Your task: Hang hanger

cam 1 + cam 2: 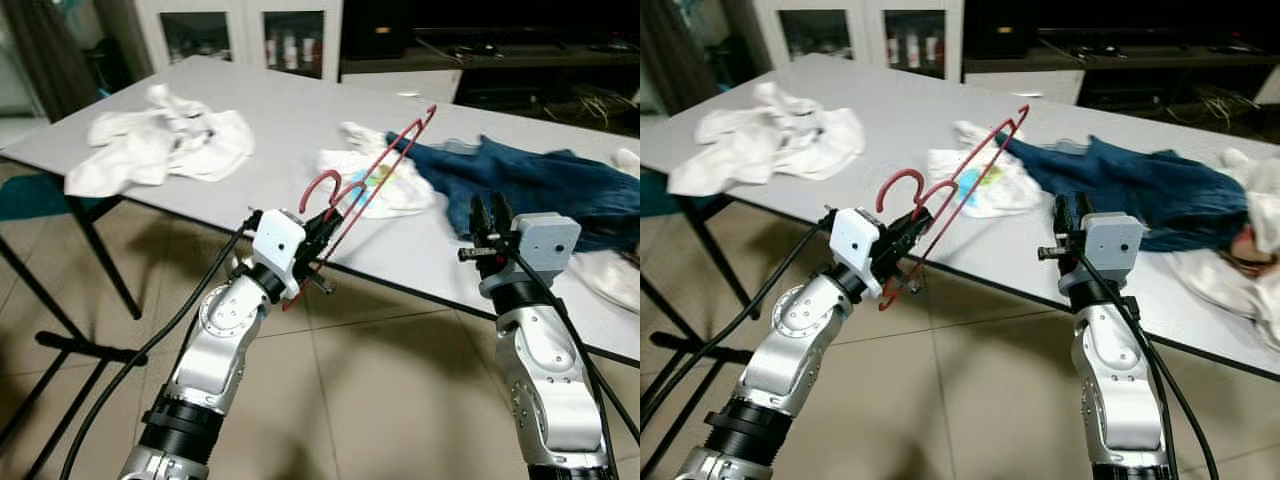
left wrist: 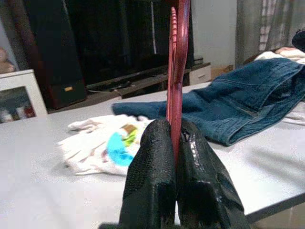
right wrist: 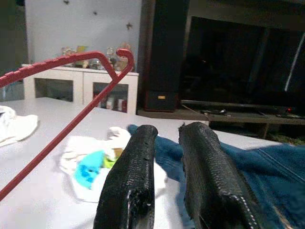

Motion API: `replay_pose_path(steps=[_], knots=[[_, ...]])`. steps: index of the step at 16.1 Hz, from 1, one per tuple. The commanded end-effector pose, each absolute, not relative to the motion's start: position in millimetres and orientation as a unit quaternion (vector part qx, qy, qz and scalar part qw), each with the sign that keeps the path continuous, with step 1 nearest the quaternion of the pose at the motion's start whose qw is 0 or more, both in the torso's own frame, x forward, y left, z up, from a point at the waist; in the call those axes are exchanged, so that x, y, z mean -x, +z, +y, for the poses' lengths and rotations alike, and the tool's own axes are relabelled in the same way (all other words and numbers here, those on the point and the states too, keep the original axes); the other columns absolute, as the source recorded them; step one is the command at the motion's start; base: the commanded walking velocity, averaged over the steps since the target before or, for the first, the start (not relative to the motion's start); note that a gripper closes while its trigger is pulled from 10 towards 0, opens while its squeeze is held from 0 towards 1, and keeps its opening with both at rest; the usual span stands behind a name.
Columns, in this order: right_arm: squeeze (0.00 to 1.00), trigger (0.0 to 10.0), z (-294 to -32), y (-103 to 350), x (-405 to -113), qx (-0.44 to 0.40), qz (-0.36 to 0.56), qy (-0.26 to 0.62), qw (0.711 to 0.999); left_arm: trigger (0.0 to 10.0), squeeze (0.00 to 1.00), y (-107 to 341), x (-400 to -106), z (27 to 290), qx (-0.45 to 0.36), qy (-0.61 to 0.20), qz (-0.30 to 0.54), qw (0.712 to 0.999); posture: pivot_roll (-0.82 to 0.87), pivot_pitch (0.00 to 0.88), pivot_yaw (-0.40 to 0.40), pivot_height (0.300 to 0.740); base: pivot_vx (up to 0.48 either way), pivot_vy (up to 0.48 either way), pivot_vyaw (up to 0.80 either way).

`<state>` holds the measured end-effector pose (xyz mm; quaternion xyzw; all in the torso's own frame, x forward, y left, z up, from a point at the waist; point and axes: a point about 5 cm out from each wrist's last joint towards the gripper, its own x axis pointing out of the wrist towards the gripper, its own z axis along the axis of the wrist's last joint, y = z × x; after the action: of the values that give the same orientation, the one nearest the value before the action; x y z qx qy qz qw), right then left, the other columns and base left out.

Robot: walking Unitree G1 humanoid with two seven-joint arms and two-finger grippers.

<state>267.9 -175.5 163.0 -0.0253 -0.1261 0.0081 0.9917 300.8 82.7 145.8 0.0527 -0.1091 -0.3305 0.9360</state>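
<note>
The red hanger [image 1: 375, 180] is pinched between the pressed-together fingers of the left gripper [image 1: 322, 228], raised at a slant above the near edge of the grey table [image 1: 300, 110]. The right gripper [image 1: 491, 215] hovers empty beside it, fingers slightly parted. On the table lie blue jeans [image 1: 530, 185], a white printed garment [image 1: 385, 185] and crumpled white clothes [image 1: 160, 145]. Beyond stand glass-fronted cabinets [image 1: 240, 35].

Home (television [image 3: 248, 67]; laundry-strewn table [image 1: 290, 110])
</note>
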Motion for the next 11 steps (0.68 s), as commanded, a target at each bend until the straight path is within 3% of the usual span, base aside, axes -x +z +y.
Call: replay_pose_path(steps=[1,11], knots=[[0.00,10.0,-175.7,166.4,-269.8,0.027,-0.132,0.007,0.991,10.0,0.00,150.7,-301.0,79.0,-0.056,-0.339,-0.120,0.932,0.00,0.000,-0.004,0.723,0.000,-0.337,0.00],[0.00,10.0,-175.4,166.1,-270.3,0.027,-0.131,0.009,0.991,10.0,0.00,151.2,-301.0,78.6,-0.052,-0.337,-0.120,0.932,0.01,0.000,-0.007,0.723,0.000,-0.303,0.00]])
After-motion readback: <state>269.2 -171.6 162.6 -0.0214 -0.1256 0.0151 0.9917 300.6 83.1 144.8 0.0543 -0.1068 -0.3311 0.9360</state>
